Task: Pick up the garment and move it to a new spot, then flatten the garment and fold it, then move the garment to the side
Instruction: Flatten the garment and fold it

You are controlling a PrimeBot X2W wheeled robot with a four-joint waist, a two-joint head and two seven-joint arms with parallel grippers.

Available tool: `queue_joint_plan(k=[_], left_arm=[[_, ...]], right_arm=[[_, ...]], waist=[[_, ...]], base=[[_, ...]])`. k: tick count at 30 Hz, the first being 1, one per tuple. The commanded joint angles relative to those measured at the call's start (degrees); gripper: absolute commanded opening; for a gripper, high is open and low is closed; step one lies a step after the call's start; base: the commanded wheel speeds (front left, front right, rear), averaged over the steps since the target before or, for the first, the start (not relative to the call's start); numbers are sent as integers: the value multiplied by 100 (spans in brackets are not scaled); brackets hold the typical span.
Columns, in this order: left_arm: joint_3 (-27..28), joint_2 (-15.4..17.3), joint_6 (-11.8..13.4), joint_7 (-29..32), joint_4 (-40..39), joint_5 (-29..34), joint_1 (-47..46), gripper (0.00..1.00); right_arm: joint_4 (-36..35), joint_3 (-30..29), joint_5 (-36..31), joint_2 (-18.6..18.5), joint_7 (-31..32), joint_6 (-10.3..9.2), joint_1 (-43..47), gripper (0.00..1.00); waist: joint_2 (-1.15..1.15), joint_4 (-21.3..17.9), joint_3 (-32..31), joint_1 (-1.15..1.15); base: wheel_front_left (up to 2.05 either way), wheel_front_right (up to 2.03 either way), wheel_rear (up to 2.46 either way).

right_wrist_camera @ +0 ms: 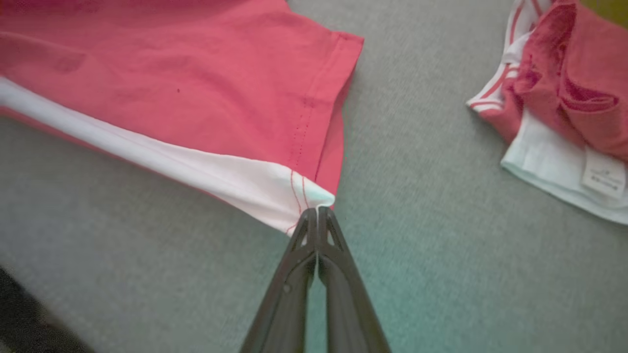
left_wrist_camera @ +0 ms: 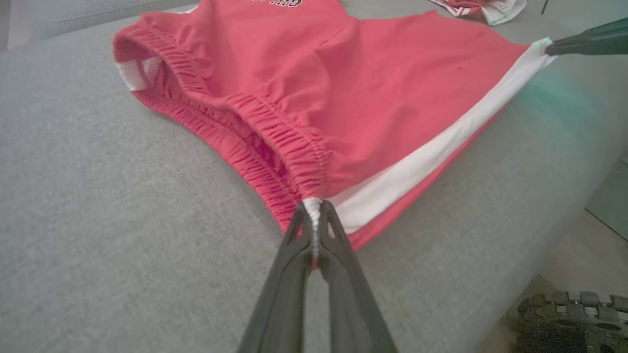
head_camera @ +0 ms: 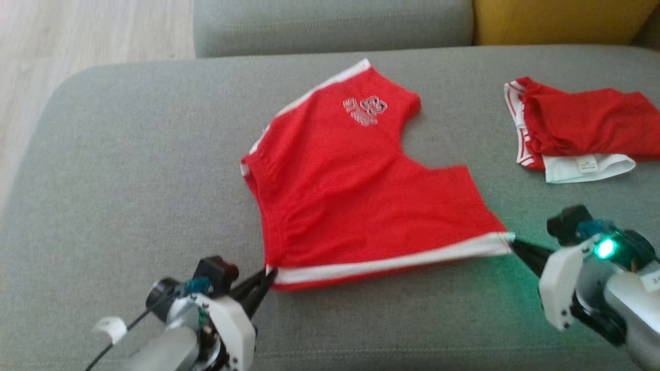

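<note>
The red shorts (head_camera: 356, 185) lie spread out near the middle of the grey sofa seat (head_camera: 129, 170). The gathered waistband (left_wrist_camera: 274, 127) is on the robot's left. 1 leg points toward the backrest and the other toward the right. A silver logo (head_camera: 365, 110) sits on the far leg.

A white stripe (head_camera: 392, 263) runs along the near edge of the shorts, drawn in a straight line between the 2 grippers. The left gripper (head_camera: 268, 275) has its fingers pressed together on the corner where the stripe meets the waistband, and a bunched bit of white cloth shows between the tips in the left wrist view. The right gripper (head_camera: 513, 246) is pinched tight on the opposite end of the stripe, at the corner of the leg hem. A green light (head_camera: 604, 249) on that wrist casts a green tint on the seat beside it.

A second garment (head_camera: 582, 129) (also red and white, crumpled, with a small label (right_wrist_camera: 603, 177) showing) lies well apart on the right of the seat. A yellow cushion (head_camera: 557, 20) sits behind it, and pale wooden floor (head_camera: 77, 31) shows at the far left.
</note>
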Motion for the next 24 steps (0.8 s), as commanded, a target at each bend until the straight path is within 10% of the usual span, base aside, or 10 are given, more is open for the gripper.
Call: queue_joint_plan(k=[1, 15, 24], left_arm=[[180, 245, 41, 19, -214, -67, -126, 0], [23, 1030, 87, 851, -2142, -711, 872, 0], [287, 1056, 337, 894, -2815, -753, 563, 0]], right_arm=[[-239, 25, 149, -338, 98, 37, 14, 0], [-2342, 340, 1587, -2024, 1767, 37, 651, 0], [-2548, -469, 1468, -1905, 1844, 37, 141, 0]], waist=[[0, -7, -77, 1], [0, 62, -370, 1], [0, 354, -176, 1]], base=[[0, 0, 0], [0, 0, 0], [0, 0, 0]])
